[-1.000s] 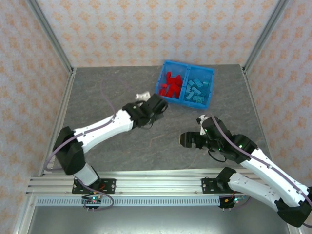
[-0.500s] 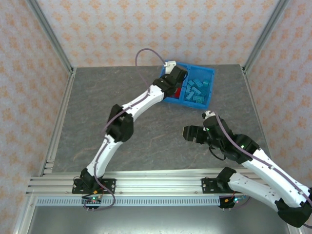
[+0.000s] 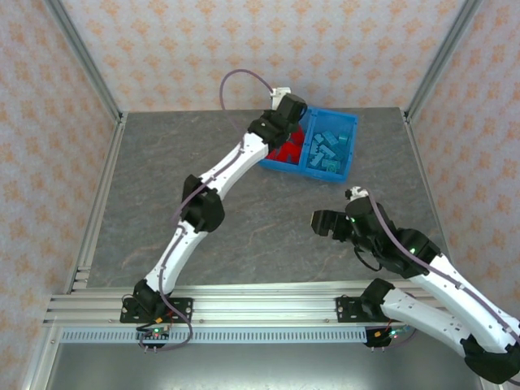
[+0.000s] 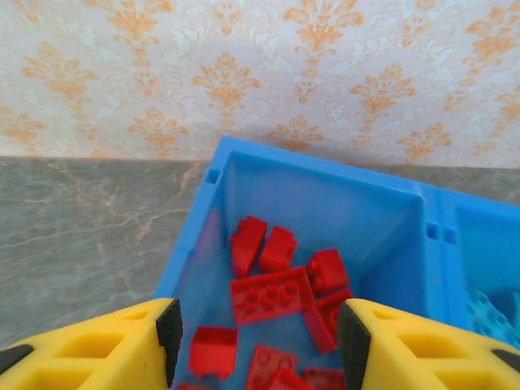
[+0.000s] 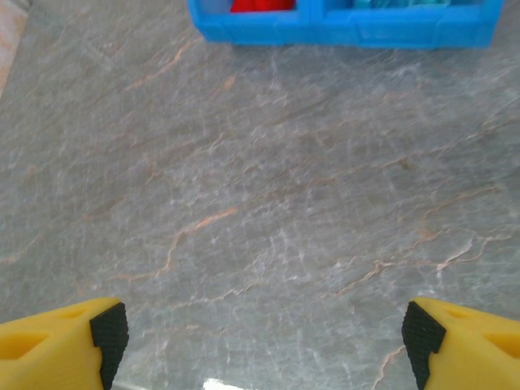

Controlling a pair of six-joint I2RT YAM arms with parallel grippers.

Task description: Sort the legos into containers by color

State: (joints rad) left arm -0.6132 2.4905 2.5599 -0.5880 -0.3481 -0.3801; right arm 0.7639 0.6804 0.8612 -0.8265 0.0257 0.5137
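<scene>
White arms (image 3: 236, 161), black joints (image 3: 201, 213), purple cables (image 3: 224, 89), yellow fingers (image 4: 89, 345).

top view high, looking down on the whole table (image 3: 162, 179), left wrist close over the bin (image 4: 325, 195), facing the wall (image 4: 244, 65), right wrist low over table, bin shared by all

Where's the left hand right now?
Top view, far centre: left hand above the left compartment of the bright blue translucent plastic bin, over small red studded plastic bricks.
</scene>
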